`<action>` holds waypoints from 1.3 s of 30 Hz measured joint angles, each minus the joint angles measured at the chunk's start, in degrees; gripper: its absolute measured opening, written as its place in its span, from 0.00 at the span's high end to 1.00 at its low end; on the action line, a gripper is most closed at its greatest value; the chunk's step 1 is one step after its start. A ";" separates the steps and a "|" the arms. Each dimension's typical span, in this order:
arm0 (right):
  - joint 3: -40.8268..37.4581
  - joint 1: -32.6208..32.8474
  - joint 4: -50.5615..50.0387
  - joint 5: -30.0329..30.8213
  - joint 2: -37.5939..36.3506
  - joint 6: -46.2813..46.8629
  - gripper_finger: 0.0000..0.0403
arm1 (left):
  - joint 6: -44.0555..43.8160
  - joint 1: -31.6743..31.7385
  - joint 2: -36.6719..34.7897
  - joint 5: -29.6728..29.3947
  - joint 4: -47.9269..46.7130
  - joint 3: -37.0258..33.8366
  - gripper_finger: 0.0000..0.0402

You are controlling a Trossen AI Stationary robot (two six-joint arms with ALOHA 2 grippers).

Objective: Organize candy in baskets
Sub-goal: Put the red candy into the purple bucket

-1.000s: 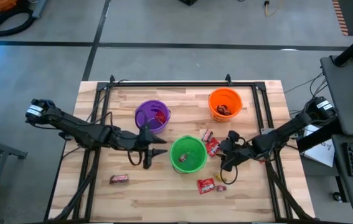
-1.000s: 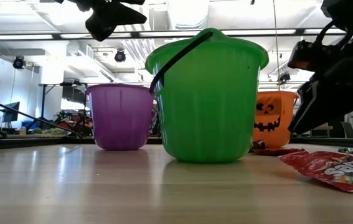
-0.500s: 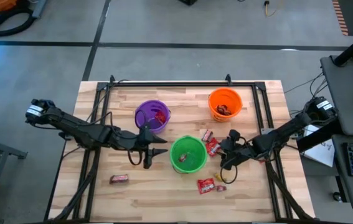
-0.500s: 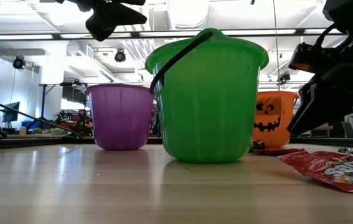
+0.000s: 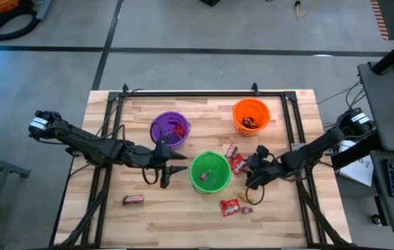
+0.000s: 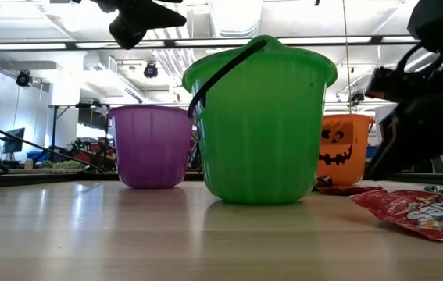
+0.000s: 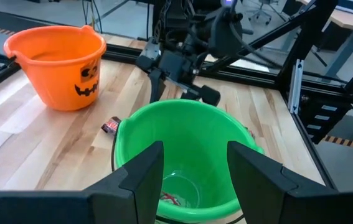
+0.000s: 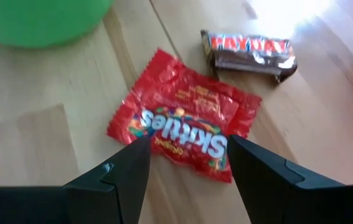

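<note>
Three buckets stand on the table: purple [image 5: 168, 128], orange [image 5: 251, 116] and green [image 5: 209, 172], each with some candy inside. A red Skittles packet [image 8: 185, 121] and a small pinkish candy [image 8: 251, 53] lie flat near the table's near edge. My right gripper [image 8: 187, 149] hovers open above another red packet, to the right of the green bucket [image 6: 260, 125]. My left gripper [image 7: 195, 162] is open beside the green bucket's rim [image 7: 132, 124], on its left side [image 5: 176, 167], touching nothing.
A red packet and a brown bar lie between the green and orange buckets. A brown bar [image 5: 133, 200] lies near the near-left corner. A black metal frame [image 5: 190, 93] runs along the far edge. Bare wood lies along the near edge.
My right gripper has started to move. In the low view it shows blurred and slightly lower than before. The buckets, the candy and the left arm have stayed where they were.
</note>
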 joint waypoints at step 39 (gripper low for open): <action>3.10 0.02 -4.79 -2.45 2.34 -0.52 0.98 | 0.02 0.02 3.10 0.00 2.92 -0.24 0.60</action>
